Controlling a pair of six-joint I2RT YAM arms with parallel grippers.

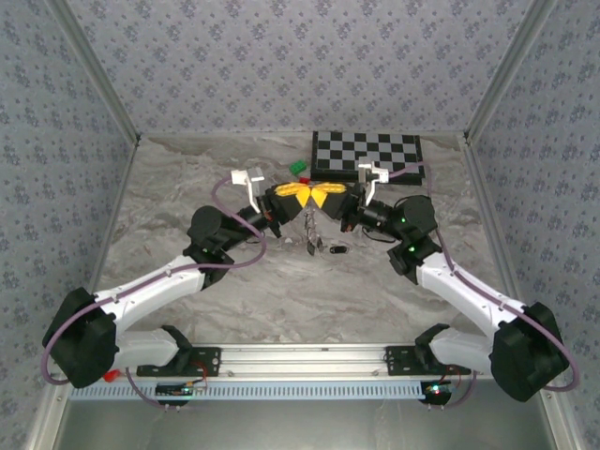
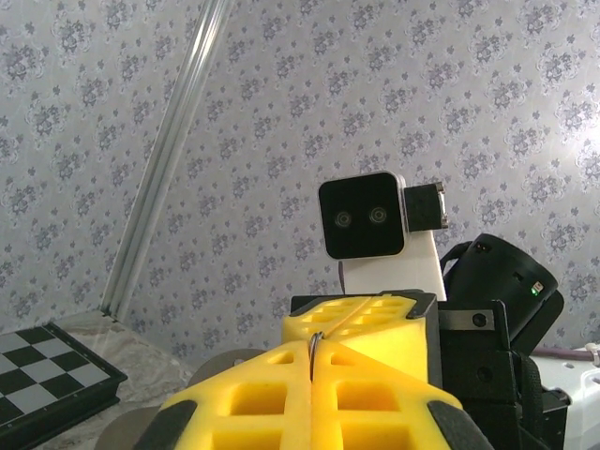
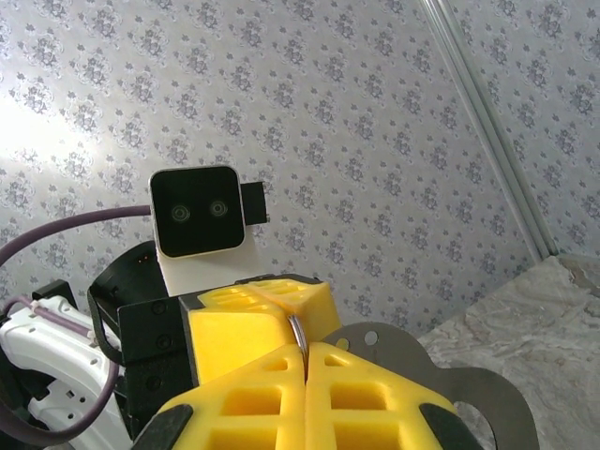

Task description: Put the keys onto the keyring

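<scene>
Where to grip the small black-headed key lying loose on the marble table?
By its black oval plastic head, from straight above, claw closing across the head's short width. The small black-headed key lies flat on the marble table, so nothing can get under it from the side, and the head is likely its thickest part. Its blade is too small to make out.

Yellow gripper pads, black-and-white chequered board, grey marbled table, floral-patterned walls.

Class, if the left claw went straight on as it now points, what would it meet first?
The right claw, tip to tip with the left claw; any gap between them is unclear.
</scene>
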